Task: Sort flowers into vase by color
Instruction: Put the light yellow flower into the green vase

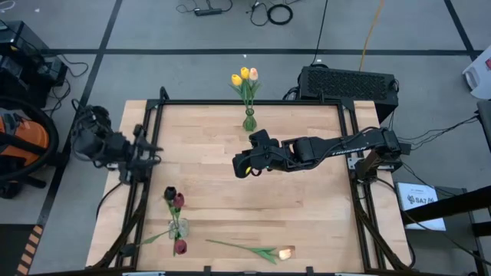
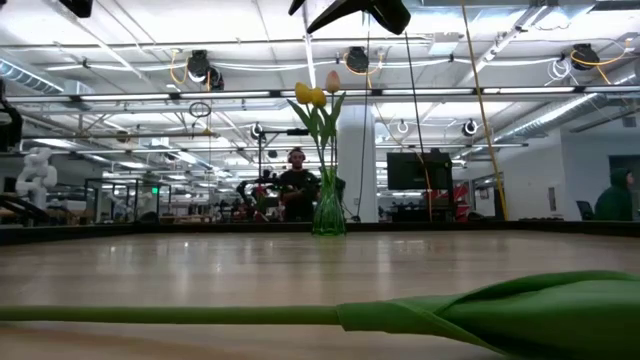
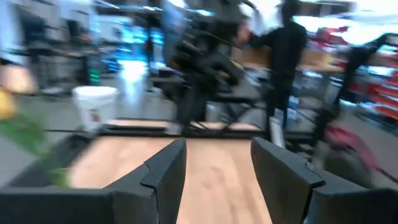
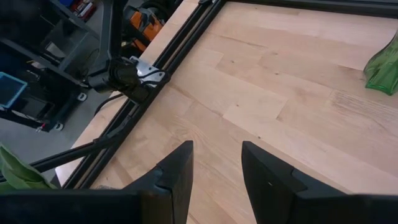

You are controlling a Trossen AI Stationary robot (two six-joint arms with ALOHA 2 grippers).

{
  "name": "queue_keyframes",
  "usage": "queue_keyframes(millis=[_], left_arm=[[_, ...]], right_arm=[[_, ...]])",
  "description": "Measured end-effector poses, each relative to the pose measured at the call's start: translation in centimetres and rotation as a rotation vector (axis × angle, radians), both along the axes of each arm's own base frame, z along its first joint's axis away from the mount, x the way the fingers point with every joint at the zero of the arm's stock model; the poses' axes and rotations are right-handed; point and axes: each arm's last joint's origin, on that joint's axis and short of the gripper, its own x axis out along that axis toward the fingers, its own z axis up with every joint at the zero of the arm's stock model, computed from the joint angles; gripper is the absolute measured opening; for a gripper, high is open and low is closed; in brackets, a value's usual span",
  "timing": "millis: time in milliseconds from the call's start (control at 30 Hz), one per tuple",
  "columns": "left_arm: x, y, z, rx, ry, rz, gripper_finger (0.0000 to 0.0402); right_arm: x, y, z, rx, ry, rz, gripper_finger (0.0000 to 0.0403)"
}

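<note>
The left wrist view is smeared, so the dark figure behind the far rail is probably a person, nothing more certain; the low view cuts off the lying tulip's head and shows only its stem and leaf; the small glass vase [image 1: 177, 228] near the front-left of the pale wooden surface [image 1: 307, 215] is hard to make out against the boards. Two vases: the green glass vase [image 1: 249, 121] at the far edge holds three tulips, two yellow [image 1: 240, 76] and one peach-pink [image 1: 253, 73]; the small one holds three dark heads [image 1: 175, 200], near-black and dark red. One tulip with a pale head [image 1: 261, 251] lies flat near the front edge. The right end effector [image 1: 244, 167] hovers over the middle, fingers spread and empty; the left end effector [image 1: 151, 152] is moving at the left rail, fingers spread and empty.
</note>
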Motion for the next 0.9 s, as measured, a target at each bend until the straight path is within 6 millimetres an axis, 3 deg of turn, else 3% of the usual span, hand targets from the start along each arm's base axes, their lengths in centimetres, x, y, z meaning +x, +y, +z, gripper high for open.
queue_keyframes(millis=[133,333,700,800,900], left_arm=[[-0.4,0.9,1.2,-0.025,-0.024,0.111,0.0187],[-0.6,1.1,1.6,-0.046,-0.033,0.114,0.0187],[1.1,-0.9,1.9,0.010,-0.009,0.148,0.0187],[1.5,-1.1,2.8,0.020,-0.057,0.211,0.0187],[1.6,-0.8,3.6,0.030,-0.105,0.273,0.0187]], right_arm=[[0.0,0.0,0.0,0.000,0.000,0.000,0.0128],[0.0,0.0,0.0,0.000,0.000,0.000,0.0128],[0.1,-0.6,0.1,0.010,-0.016,-0.032,0.0128],[-0.1,-0.8,-0.5,0.077,0.064,0.063,0.0128],[-0.8,-0.5,-2.3,0.144,0.245,0.104,0.0128]])
